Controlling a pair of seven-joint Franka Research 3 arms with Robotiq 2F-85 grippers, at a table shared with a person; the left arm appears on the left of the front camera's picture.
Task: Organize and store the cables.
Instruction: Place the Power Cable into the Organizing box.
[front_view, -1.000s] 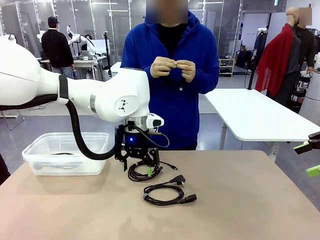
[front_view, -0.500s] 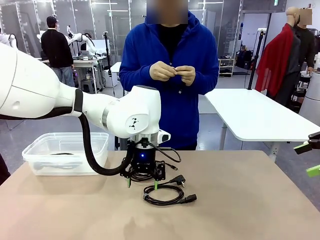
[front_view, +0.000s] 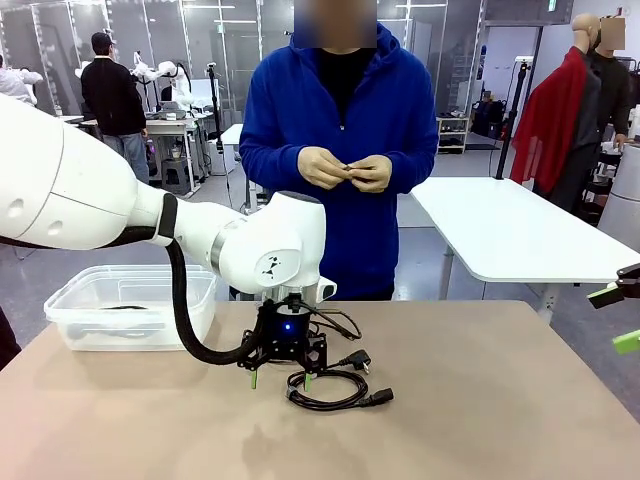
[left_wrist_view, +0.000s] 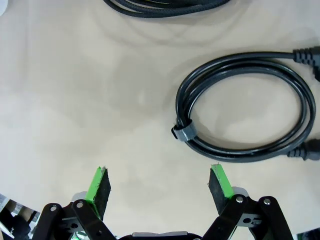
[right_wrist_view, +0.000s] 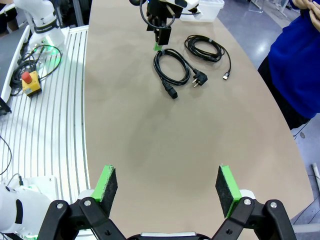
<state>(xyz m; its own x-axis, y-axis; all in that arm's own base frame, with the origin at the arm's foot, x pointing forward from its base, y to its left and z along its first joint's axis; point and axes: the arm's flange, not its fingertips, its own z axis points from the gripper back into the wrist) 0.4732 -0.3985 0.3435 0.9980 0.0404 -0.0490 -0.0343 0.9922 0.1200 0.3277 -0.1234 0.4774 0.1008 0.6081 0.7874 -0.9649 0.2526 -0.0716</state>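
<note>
Two coiled black cables lie on the tan table. The thick power cable (front_view: 330, 390) (left_wrist_view: 245, 105) (right_wrist_view: 171, 67) has a plug at each end and a wrap tie on its loop. The thinner cable (right_wrist_view: 205, 48) (left_wrist_view: 165, 7) lies just beyond it, mostly hidden behind the wrist in the front view. My left gripper (front_view: 280, 379) (left_wrist_view: 160, 180) points down, low over the table and open. It holds nothing, and the power cable's left edge is close to one finger. My right gripper (front_view: 617, 318) (right_wrist_view: 166, 180) hangs open and empty at the table's right edge.
A clear plastic bin (front_view: 130, 272) stands at the table's left, with something dark lying in it. A person in a blue hoodie (front_view: 340, 150) stands across the table, hands together at the chest. A second white table (front_view: 520, 230) stands behind on the right.
My left gripper has moved from over the thinner cable toward the near side and lower, coming to the power cable's left edge. The right gripper has not moved.
</note>
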